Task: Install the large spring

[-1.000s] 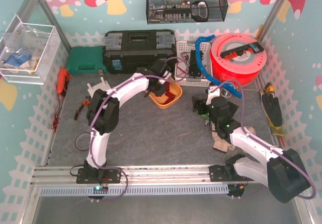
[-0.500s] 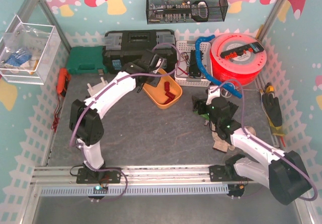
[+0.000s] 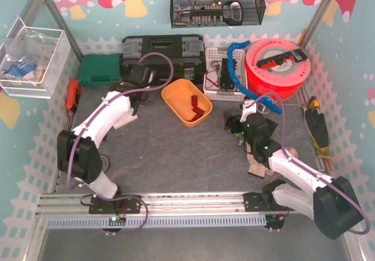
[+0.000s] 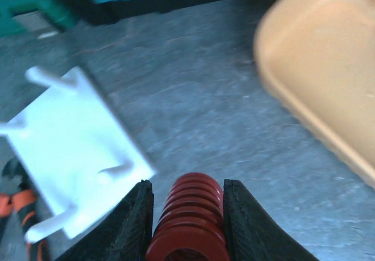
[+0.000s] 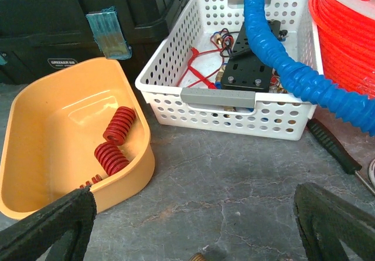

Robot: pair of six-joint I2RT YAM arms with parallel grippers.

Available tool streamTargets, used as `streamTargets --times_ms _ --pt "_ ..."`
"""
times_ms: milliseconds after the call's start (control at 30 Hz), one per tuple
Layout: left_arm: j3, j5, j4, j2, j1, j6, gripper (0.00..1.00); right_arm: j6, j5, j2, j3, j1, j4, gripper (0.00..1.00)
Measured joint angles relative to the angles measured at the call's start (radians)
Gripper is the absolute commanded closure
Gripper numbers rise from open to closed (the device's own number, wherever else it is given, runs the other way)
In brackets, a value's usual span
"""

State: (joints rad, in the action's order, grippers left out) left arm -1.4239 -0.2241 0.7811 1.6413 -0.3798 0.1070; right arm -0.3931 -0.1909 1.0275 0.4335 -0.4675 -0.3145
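One large red spring [image 4: 188,211] is being held between the fingers of the left end effector [image 4: 187,186], above the grey desk [image 4: 205,114], between a white pegged fixture [image 4: 70,149] and an orange tray [image 4: 319,67]. The left end effector is being held narrow, clamped on that spring. The right end effector [image 5: 193,214] is being held wide with nothing gripped, and is being pointed toward the orange tray and a white perforated basket [image 5: 234,105]. Further red springs [image 5: 120,125] are being stored in the orange tray.

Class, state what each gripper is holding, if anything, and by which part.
The left gripper holds a red spring, clamped across its coiled sides. The right gripper is open and holds nothing.
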Motion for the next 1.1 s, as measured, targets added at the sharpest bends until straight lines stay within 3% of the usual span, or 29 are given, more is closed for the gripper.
streamTargets --times_ms 267,500,1100 --pt "0.172 -0.007 -0.035 -0.151 0.195 0.042 0.94 0.0 0.0 -0.005 0.0 -0.006 0.0 0.08" --pt "0.291 0.035 -0.087 -0.194 0.347 0.05 0.94 0.0 0.001 -0.008 0.0 -0.006 0.0 0.08" --pt "0.314 0.034 -0.123 -0.126 0.412 0.055 0.94 0.0 -0.001 -0.008 0.0 -0.011 0.0 0.08"
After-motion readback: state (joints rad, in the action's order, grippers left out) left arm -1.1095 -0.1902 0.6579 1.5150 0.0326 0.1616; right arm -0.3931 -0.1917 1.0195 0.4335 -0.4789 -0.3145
